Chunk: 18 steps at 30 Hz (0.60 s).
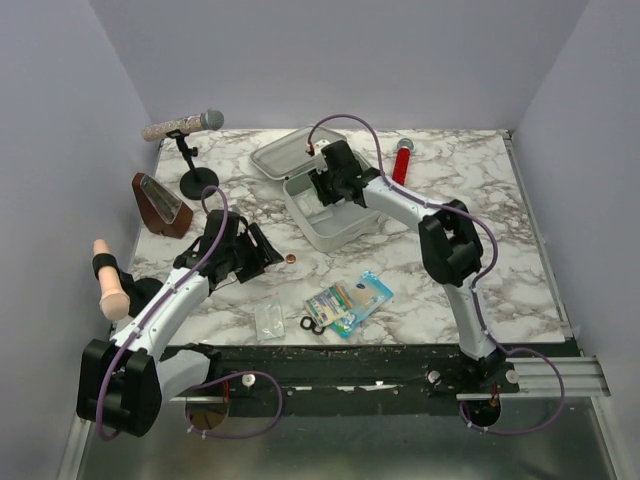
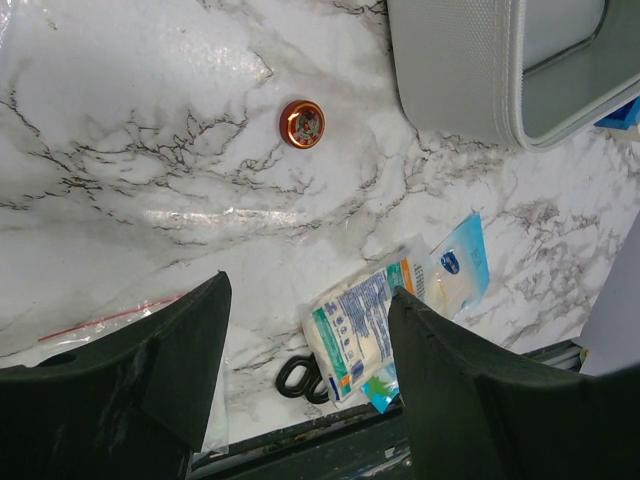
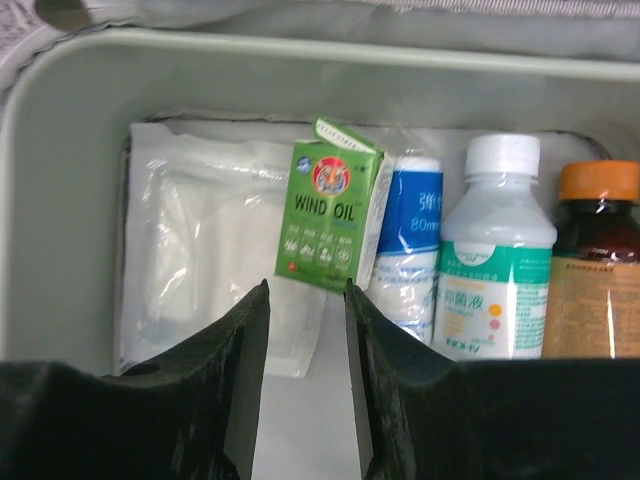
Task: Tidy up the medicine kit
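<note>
The medicine kit [image 1: 335, 238] lies open at the table's middle back, its lid [image 1: 283, 153] flat behind it. My right gripper [image 1: 326, 186] hangs inside the box, open and empty [image 3: 306, 290]. Just past its fingertips leans a green Wind Oil carton [image 3: 331, 215], beside a blue-white roll [image 3: 410, 250], a white bottle [image 3: 495, 265], a brown orange-capped bottle [image 3: 598, 275] and a clear packet [image 3: 205, 250]. My left gripper [image 1: 270, 250] is open and empty [image 2: 310, 290] above the marble, left of the kit [image 2: 455, 70].
A small copper tin [image 1: 291, 258] [image 2: 302, 124] lies near the kit. Flat packets [image 1: 350, 298] [image 2: 375, 320], black loops [image 1: 310, 324] and a zip bag [image 1: 268, 320] lie near the front edge. A red cylinder [image 1: 402, 160], microphone stand [image 1: 190, 150] and metronome [image 1: 160, 205] stand at the back.
</note>
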Available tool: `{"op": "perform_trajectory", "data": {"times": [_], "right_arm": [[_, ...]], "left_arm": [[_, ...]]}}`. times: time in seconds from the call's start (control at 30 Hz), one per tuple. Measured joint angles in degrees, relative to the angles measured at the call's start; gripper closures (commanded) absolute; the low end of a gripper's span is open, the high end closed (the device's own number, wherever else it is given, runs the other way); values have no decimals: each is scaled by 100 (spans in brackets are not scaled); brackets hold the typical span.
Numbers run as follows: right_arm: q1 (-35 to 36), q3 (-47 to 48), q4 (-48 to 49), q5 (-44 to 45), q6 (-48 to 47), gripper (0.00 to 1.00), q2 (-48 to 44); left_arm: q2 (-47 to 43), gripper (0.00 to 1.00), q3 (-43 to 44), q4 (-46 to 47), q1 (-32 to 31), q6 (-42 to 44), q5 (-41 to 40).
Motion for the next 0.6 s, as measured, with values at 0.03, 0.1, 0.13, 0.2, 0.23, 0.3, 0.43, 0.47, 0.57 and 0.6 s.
{"op": "perform_trajectory", "data": {"times": [0.03, 0.1, 0.13, 0.2, 0.23, 0.3, 0.43, 0.47, 0.57, 0.6], "right_arm": [[0, -118, 35, -70, 20, 63, -92], [2, -258, 61, -214, 83, 65, -256], [7, -278, 92, -271, 107, 66, -315], [15, -284, 170, -341, 149, 69, -391], [17, -284, 212, -363, 157, 70, -413], [20, -284, 249, -396, 173, 72, -413], [20, -155, 164, -398, 199, 74, -273], [20, -90, 151, -396, 208, 74, -214], [17, 76, 81, -350, 216, 74, -55], [17, 138, 44, -302, 219, 74, -17]], "left_arm": [[0, 28, 0, 2, 0, -2, 0], [0, 28, -9, 31, 0, -2, 0], [0, 28, -13, 44, 0, -4, 0], [0, 28, -22, 79, -2, -4, 2], [2, 28, -26, 101, 0, -4, 2], [2, 28, -39, 127, -2, -4, 2], [7, 28, -61, 133, -2, -4, 2], [13, 28, -61, 133, -2, -4, 2], [48, 28, -63, 144, -2, -4, 2], [57, 28, -63, 146, -2, -4, 2]]}}
